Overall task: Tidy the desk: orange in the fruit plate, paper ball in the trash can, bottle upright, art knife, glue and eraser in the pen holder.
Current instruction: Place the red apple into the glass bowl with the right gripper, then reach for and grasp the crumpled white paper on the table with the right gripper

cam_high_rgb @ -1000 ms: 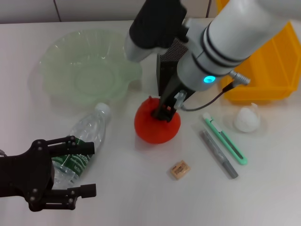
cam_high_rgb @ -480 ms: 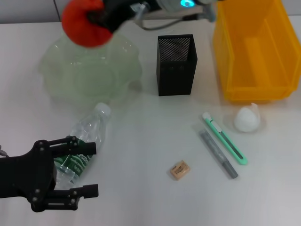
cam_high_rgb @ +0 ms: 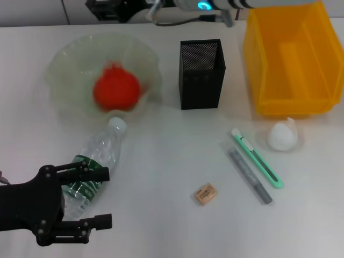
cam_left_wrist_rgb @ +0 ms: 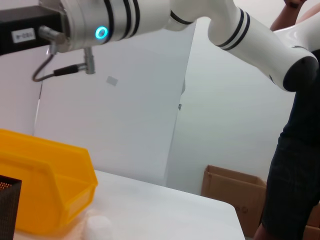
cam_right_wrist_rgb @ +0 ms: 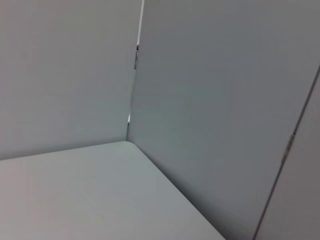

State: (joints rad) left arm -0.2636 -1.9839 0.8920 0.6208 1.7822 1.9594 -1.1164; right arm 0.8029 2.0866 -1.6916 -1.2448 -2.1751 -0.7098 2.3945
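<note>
The orange (cam_high_rgb: 116, 91) lies inside the pale green fruit plate (cam_high_rgb: 59, 59) at the back left. My right gripper (cam_high_rgb: 115, 8) hovers above the plate's far rim, open and holding nothing. The clear bottle (cam_high_rgb: 102, 148) lies on its side in front of the plate. My left gripper (cam_high_rgb: 102, 197) stands open over the bottle's lower end. The black mesh pen holder (cam_high_rgb: 201, 75) stands mid-table. At the front right lie the green art knife (cam_high_rgb: 257, 157), the grey glue stick (cam_high_rgb: 248, 176) and the tan eraser (cam_high_rgb: 206, 193). The white paper ball (cam_high_rgb: 282, 136) rests before the yellow trash can (cam_high_rgb: 290, 59).
In the left wrist view, the yellow bin (cam_left_wrist_rgb: 45, 185) and the paper ball (cam_left_wrist_rgb: 97, 225) sit on the table, with my right arm (cam_left_wrist_rgb: 150, 20) overhead. A person (cam_left_wrist_rgb: 295, 150) and a cardboard box (cam_left_wrist_rgb: 230, 195) stand beyond the table's edge.
My right gripper lifted the orange from the table's middle, carried it back left over the plate and let it go. The orange now lies in the plate. The left gripper barely moved.
</note>
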